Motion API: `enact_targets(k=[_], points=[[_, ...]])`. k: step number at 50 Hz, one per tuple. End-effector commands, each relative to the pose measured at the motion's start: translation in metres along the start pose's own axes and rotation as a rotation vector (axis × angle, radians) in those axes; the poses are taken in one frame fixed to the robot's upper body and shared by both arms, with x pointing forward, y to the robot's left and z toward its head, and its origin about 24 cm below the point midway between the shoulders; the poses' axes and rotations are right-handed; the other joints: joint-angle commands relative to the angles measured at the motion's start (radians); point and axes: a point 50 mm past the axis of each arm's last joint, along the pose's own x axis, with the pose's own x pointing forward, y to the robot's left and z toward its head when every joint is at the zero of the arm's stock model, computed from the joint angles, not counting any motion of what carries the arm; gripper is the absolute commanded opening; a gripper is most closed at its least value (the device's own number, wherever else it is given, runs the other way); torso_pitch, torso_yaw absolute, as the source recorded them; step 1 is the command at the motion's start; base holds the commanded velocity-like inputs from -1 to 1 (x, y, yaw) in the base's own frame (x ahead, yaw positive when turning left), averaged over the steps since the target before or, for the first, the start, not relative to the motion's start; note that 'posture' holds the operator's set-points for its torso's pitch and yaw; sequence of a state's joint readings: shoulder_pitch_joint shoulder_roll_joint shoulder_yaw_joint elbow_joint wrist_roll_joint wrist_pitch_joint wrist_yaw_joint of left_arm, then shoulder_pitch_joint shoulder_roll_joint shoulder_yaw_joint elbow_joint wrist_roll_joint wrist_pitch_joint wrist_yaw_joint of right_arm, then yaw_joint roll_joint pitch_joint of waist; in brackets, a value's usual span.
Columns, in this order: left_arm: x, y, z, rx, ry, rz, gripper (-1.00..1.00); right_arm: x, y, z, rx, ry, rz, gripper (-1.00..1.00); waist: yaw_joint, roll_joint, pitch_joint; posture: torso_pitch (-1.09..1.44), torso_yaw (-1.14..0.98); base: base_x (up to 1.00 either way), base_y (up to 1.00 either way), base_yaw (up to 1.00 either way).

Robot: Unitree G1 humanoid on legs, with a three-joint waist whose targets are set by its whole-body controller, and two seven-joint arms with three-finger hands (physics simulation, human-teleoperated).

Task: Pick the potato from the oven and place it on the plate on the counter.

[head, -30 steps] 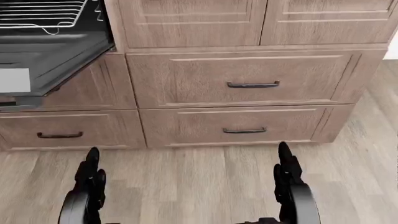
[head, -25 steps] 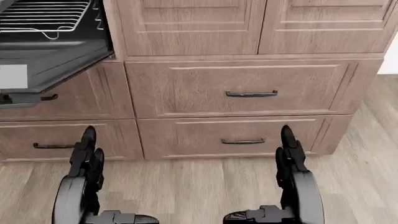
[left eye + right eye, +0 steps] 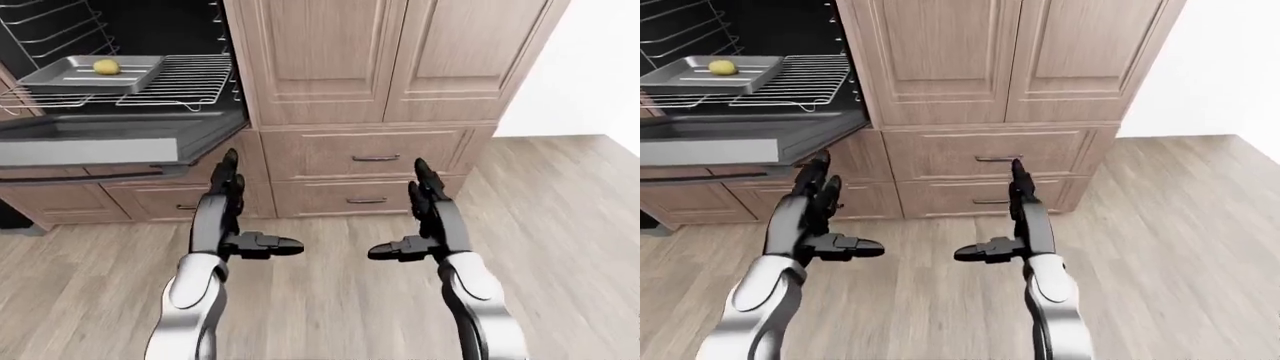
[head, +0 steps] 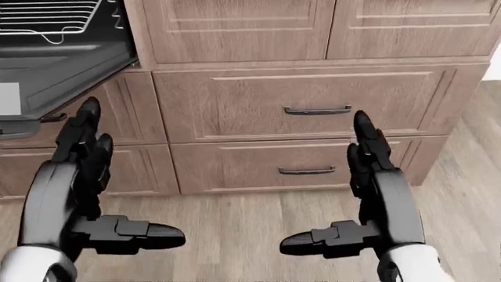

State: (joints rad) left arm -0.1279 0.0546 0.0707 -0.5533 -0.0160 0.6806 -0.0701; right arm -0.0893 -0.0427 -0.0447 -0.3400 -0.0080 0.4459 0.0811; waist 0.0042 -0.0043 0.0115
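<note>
Left-eye view gives us the widest look: our left hand [image 3: 225, 214] and right hand [image 3: 430, 217] are both raised over the wooden floor [image 3: 330, 300], each with two fingers pointing up and the thumb jutting inward toward the other hand. Both hands are spread and hold nothing, and they stand well apart from each other.

Up and to the left of our left hand, the oven [image 3: 110, 67] stands with its door [image 3: 110, 142] folded down flat, the door's edge just above and left of that hand's fingertips in this view. Inside, a wire rack [image 3: 170, 86] carries a grey baking tray [image 3: 85, 75], and the potato [image 3: 106, 67] lies on that tray, small and yellow, far above and left of our left hand and not touching it.

Beyond both hands we see wood cabinets: two tall doors [image 3: 390, 60] above, and two stacked drawers [image 3: 375, 176] with dark handles between and behind our hands. In the head view our right hand's fingertips overlap the upper drawer face, close to its handle [image 4: 317, 110]. To the right of our right hand a white wall [image 3: 590, 67] meets the floor.
</note>
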Motion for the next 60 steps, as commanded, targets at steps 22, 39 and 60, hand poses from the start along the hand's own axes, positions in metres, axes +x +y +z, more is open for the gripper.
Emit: enact_targets(k=[22,39,60], points=[[-0.021,0.02,0.078,0.022,-0.139,0.015,1.0,-0.008,0.002,0.084,-0.066,-0.179,0.023,1.0,-0.007,0.015,0.011,0.0,0.0,0.19,0.73,0.0],[-0.03,0.024,0.108,0.022,-0.184,0.017,1.0,-0.015,-0.001,0.12,-0.076,-0.243,0.033,1.0,0.005,0.044,0.011,0.0,0.0,0.0,0.59,0.0],[-0.034,0.031,0.127,0.03,-0.208,0.028,1.0,-0.021,0.0,0.14,-0.056,-0.295,0.038,1.0,-0.006,0.019,0.019,0.0,0.0,0.0,0.42,0.0]])
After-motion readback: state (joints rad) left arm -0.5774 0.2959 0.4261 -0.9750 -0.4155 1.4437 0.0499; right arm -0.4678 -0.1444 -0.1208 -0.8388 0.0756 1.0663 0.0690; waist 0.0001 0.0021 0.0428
